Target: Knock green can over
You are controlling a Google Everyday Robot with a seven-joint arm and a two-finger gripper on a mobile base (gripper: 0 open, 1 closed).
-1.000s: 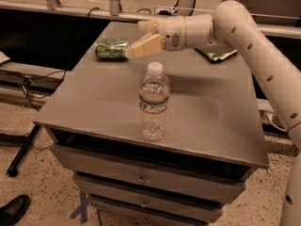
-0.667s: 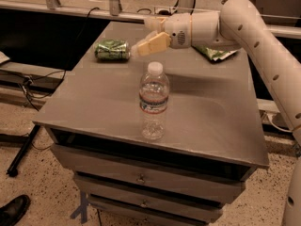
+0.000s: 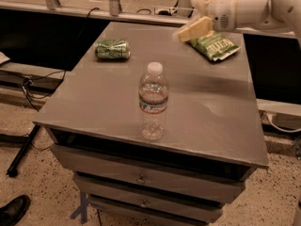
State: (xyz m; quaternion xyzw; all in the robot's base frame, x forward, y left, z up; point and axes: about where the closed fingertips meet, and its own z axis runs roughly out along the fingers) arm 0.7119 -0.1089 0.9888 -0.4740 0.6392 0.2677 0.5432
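The green can [image 3: 112, 49] lies on its side at the far left of the grey table top [image 3: 207, 112]. My gripper [image 3: 189, 30] hangs in the air over the far right part of the table, well to the right of the can and not touching it. Its pale fingers point left and down, just left of the green chip bag [image 3: 215, 45]. My white arm reaches in from the upper right corner.
A clear water bottle [image 3: 153, 101] with a white cap stands upright near the table's front middle. The table has drawers below. Cables lie on the floor at left. A dark shoe [image 3: 11, 211] shows at bottom left.
My gripper has drawn back to the right and up, away from the can. The can lies where it did. The view has not shifted.
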